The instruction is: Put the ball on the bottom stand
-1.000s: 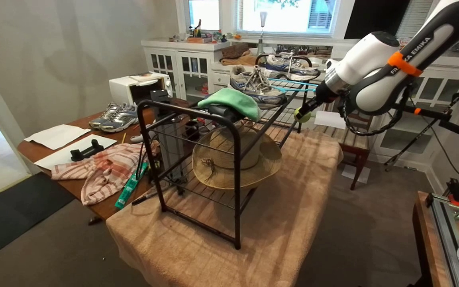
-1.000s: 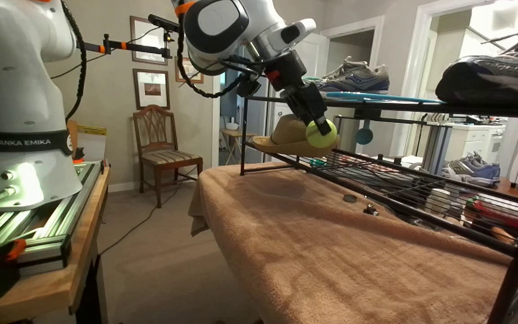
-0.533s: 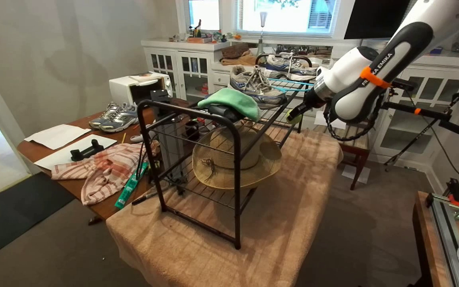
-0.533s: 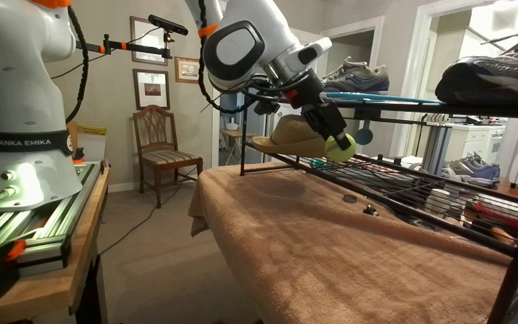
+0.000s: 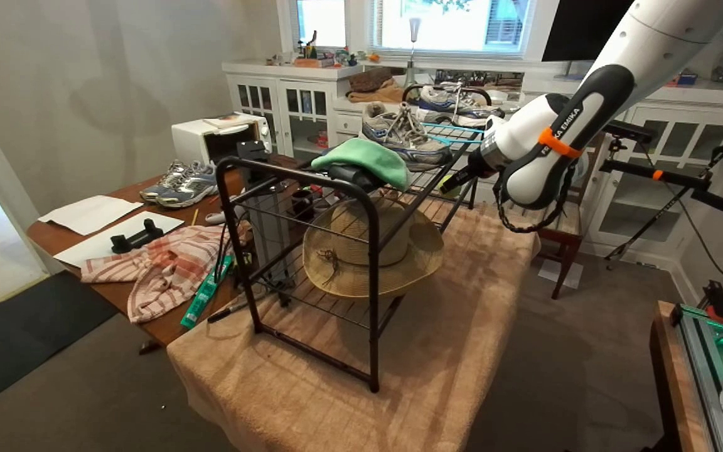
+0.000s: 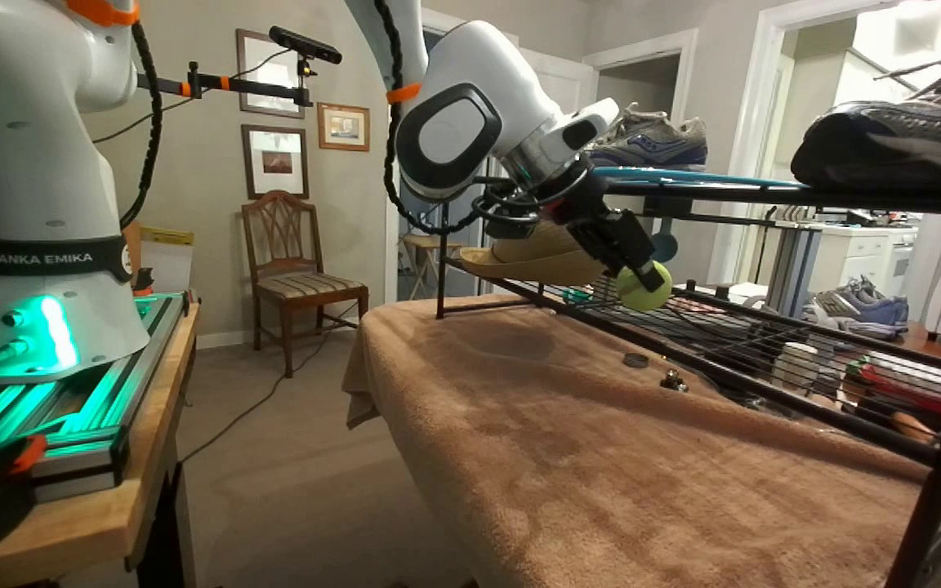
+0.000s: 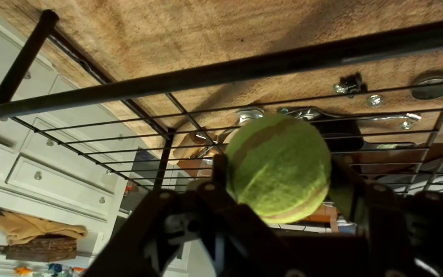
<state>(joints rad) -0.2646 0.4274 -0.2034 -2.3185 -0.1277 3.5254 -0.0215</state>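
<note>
The ball (image 6: pixel 636 296) is small, round and yellow-green. My gripper (image 6: pixel 648 280) is shut on it, with a finger on each side, as the wrist view shows the ball (image 7: pixel 279 169) between the fingers. The stand is a dark metal two-level rack; its bottom wire shelf (image 6: pixel 764 384) shows in both exterior views, and its front rail (image 7: pixel 206 79) in the wrist view. The ball is held below the top level, near the bottom shelf's wires. I cannot tell whether it touches them. In an exterior view the ball (image 5: pixel 450 183) is partly covered by the gripper.
A straw hat (image 6: pixel 532 260) sits on the bottom shelf beside the arm. Shoes (image 6: pixel 646 143) and a thin blue thing (image 6: pixel 699 176) lie on the top level, over the gripper's side. A green dome-shaped thing (image 5: pixel 364 160) is on top too. Small metal items (image 7: pixel 348 84) lie below the shelf.
My gripper, holding the ball, has moved lower and in toward the rack, away from the hat in an exterior view. The base light has turned from white to green.
</note>
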